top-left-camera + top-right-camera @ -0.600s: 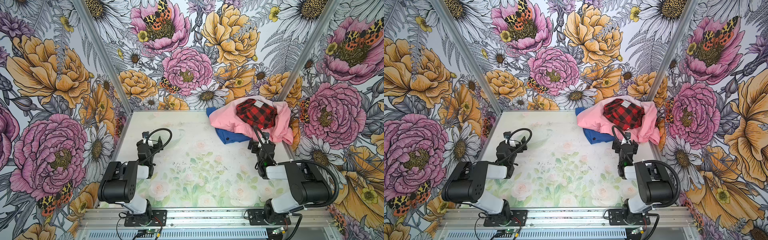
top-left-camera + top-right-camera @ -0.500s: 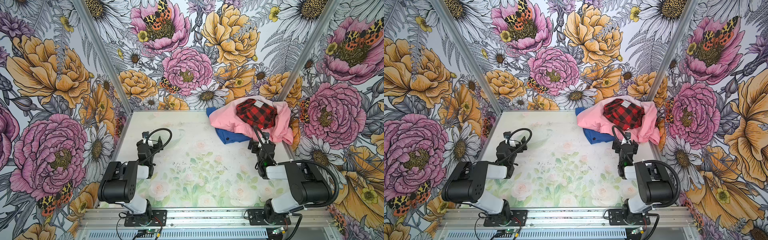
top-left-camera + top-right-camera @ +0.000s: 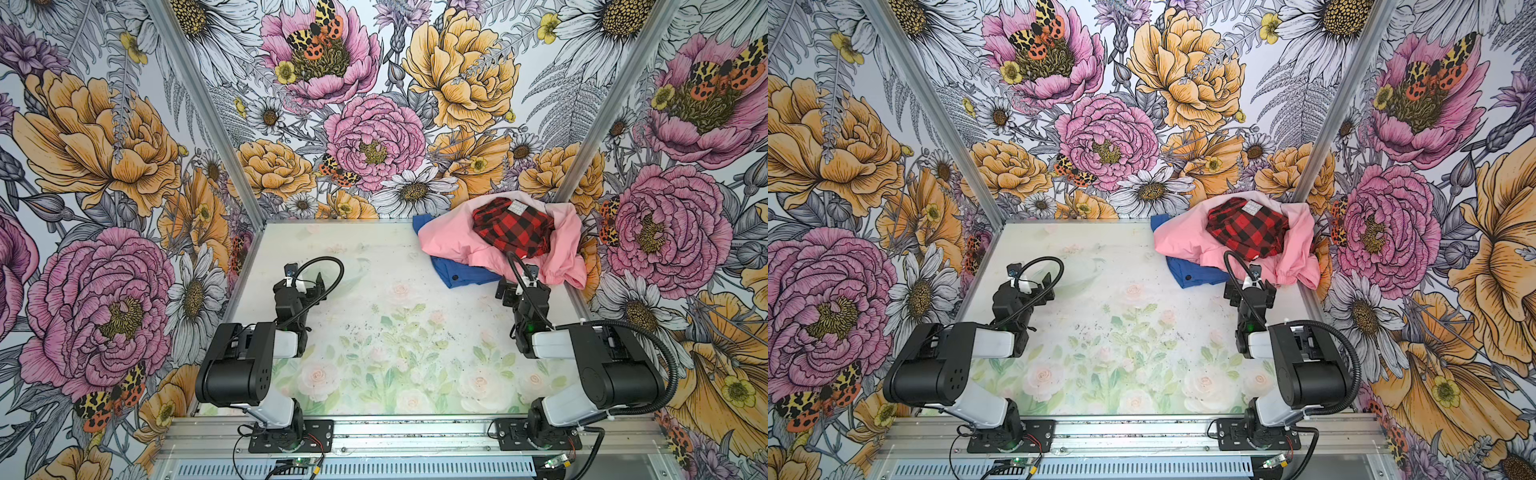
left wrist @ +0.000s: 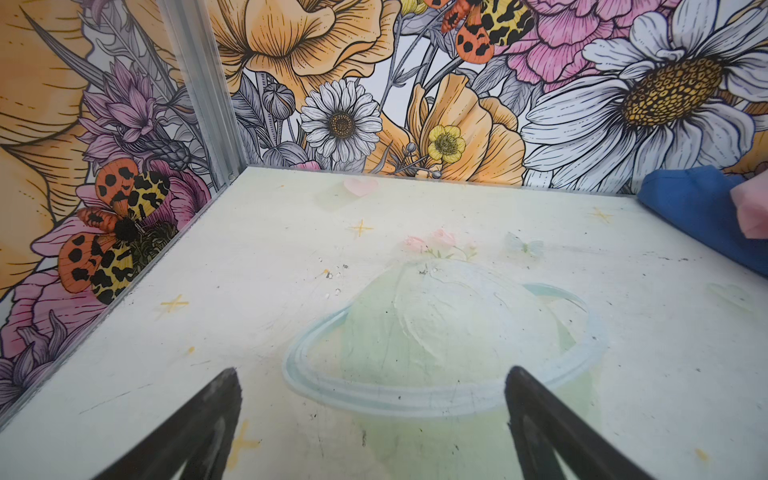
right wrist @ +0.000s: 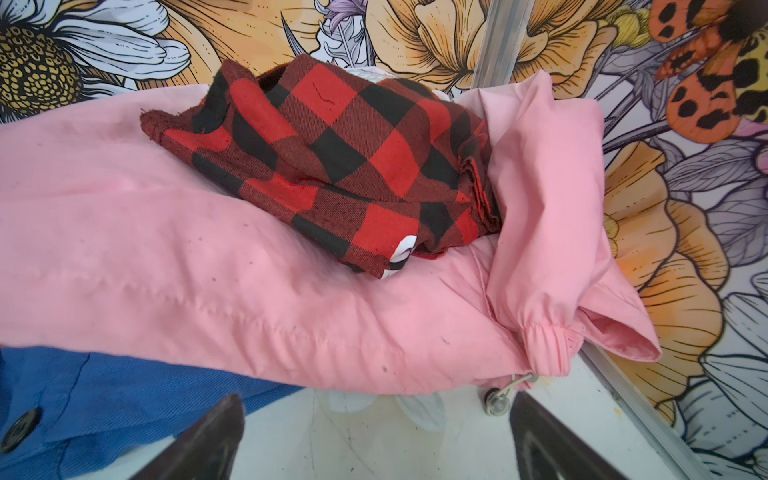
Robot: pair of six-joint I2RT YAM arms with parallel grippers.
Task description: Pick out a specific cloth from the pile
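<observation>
Pile (image 3: 453,245) in far-right corner; cloth (image 3: 463,276) edge sticks out underneath toward open table (image 3: 374,332); right gripper (image 5: 374,415) spread wide, empty, just short of it; left gripper (image 4: 374,382) likewise

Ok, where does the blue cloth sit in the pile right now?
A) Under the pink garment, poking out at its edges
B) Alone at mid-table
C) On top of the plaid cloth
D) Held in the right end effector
A: the blue cloth shows only from beneath the pink garment, the plaid cloth lies on top, and the right end effector is open and empty.
</observation>
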